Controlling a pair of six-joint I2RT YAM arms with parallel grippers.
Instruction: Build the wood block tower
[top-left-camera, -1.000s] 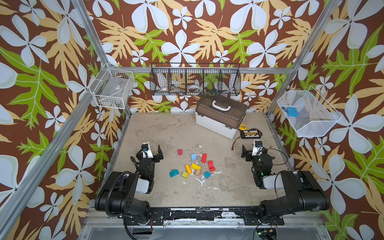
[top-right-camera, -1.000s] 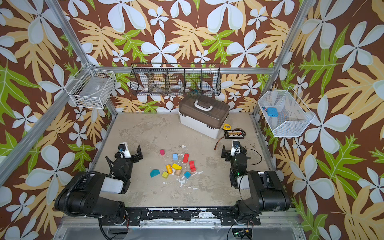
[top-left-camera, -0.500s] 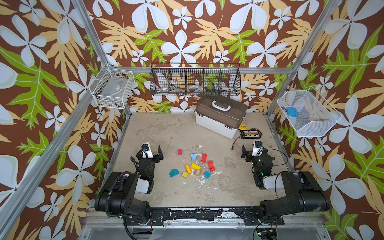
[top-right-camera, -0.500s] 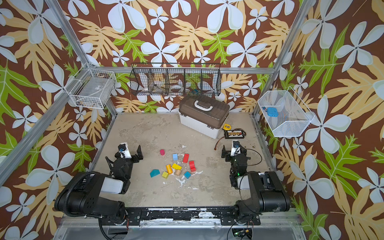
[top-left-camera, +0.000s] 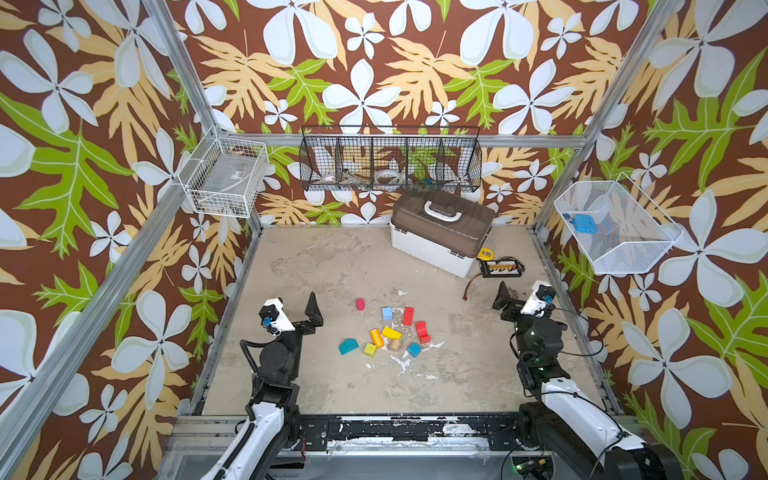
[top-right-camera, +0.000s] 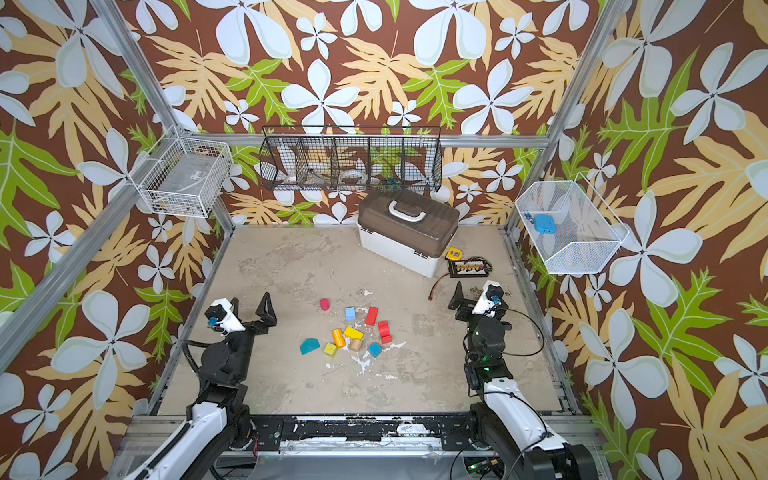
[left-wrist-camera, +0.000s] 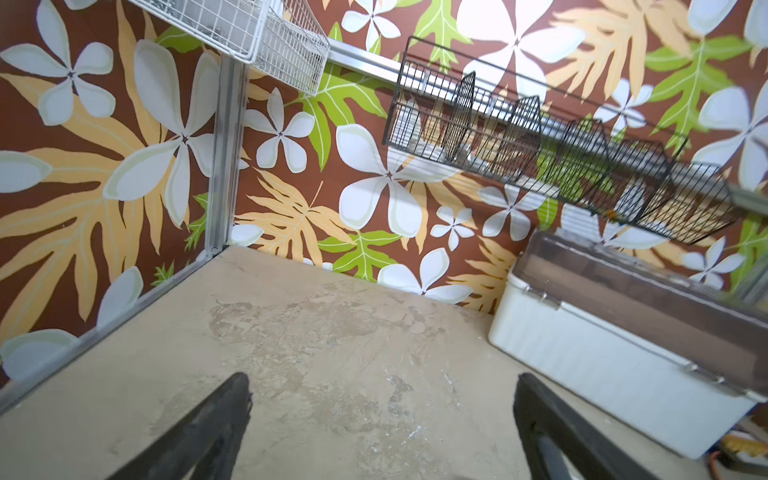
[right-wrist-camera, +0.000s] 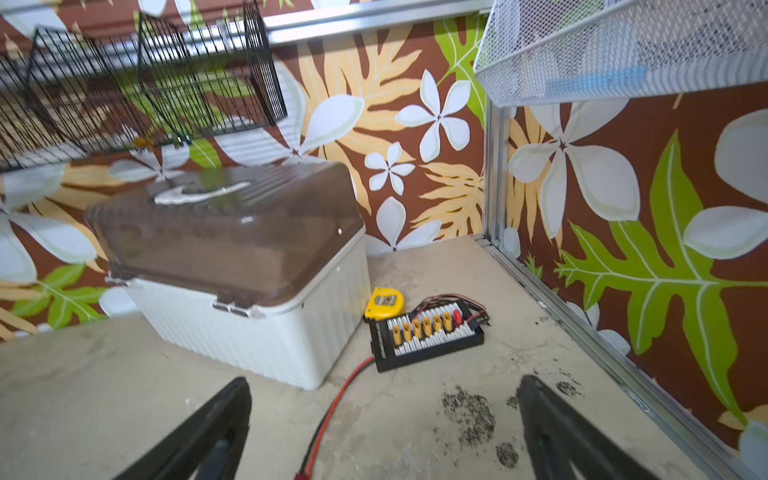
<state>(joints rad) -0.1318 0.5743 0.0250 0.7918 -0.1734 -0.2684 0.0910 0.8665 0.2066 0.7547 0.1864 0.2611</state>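
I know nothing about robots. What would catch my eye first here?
The loud floral wallpaper on every wall, then the bright wood blocks scattered loose in the middle, none stacked yet. Flanking them, the left gripper and right gripper sit open and empty; a white case stands at the back.

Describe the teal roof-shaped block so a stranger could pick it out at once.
Start at the white case with the brown lid at the back of the table, then come forward to the scattered wood blocks mid-table. The teal roof-shaped block lies at the cluster's left edge in both top views, beside a small yellow cube; it alone has a peaked top.
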